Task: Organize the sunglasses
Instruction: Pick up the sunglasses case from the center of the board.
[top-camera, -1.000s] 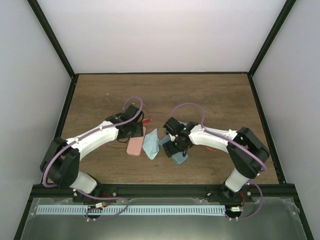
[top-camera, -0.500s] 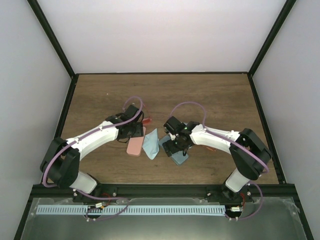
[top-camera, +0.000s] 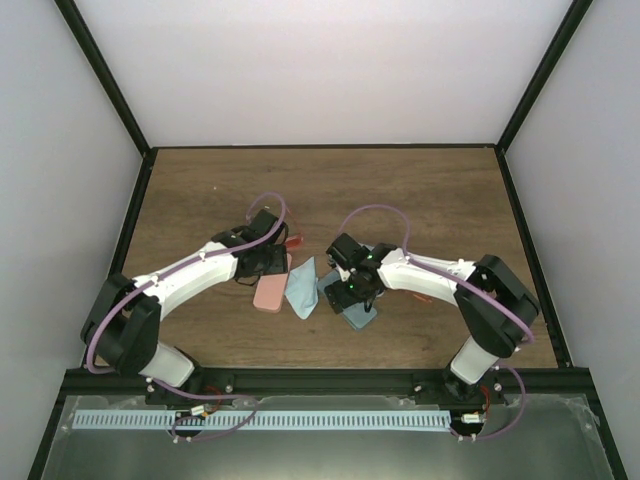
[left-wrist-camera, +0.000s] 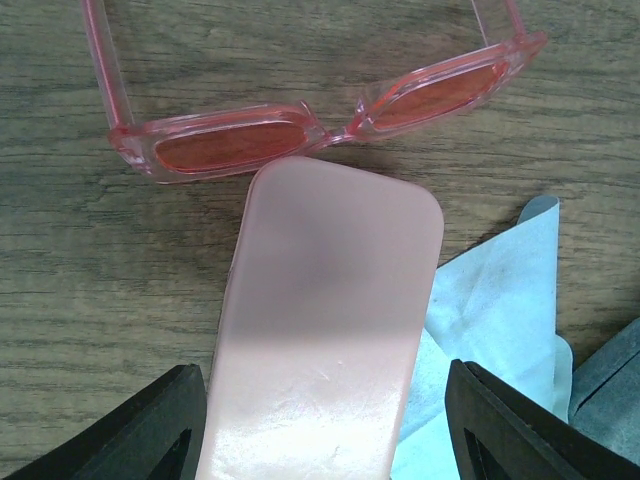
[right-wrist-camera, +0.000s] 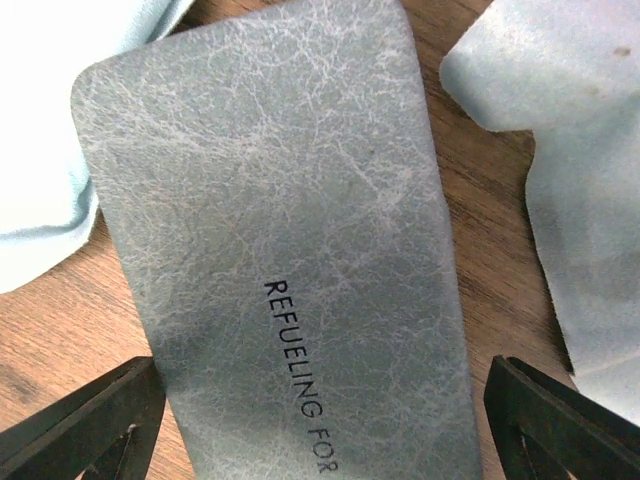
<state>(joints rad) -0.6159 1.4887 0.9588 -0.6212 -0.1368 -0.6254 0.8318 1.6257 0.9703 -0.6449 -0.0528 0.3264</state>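
One pink sunglasses (left-wrist-camera: 345, 120), crosswise, arms away

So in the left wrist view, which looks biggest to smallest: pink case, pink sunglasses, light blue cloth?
1. pink case, clearly largest.
2 or 3. pink sunglasses and light blue cloth: unsure, since the case hides part of the cloth and the sunglasses' arms run off the picture.
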